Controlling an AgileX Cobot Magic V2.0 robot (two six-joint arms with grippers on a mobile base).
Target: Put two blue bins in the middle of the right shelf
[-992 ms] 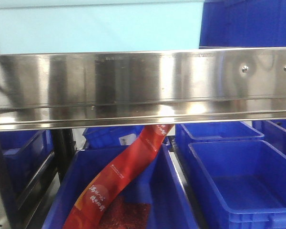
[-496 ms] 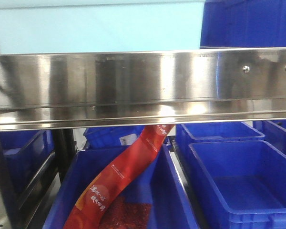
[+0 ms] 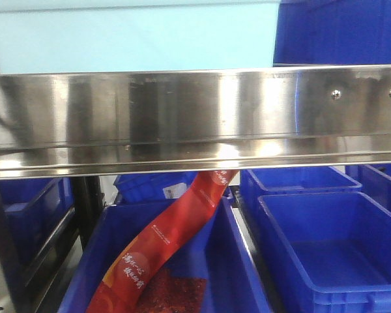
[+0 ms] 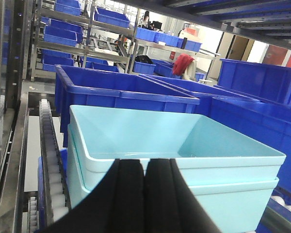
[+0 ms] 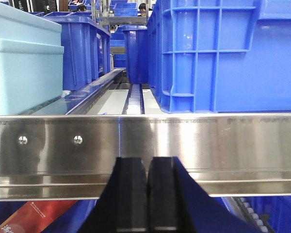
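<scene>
Just ahead of my left claw [image 4: 144, 194], its fingers pressed together on nothing, two nested pale-blue bins [image 4: 184, 145] sit on the steel shelf [image 3: 195, 117]. My right claw [image 5: 147, 194] is closed, empty. Placement looks finished; next, I'd back away.

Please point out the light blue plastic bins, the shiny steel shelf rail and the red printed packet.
light blue plastic bins [image 4: 150, 141], left wrist view, inner wall.
shiny steel shelf rail [image 3: 182, 114], front view, front face.
red printed packet [image 3: 163, 241], front view, middle.

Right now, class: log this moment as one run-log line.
left gripper: shut, empty | right gripper: shut, empty | pale bins: two nested on shelf | rail: in front
</scene>
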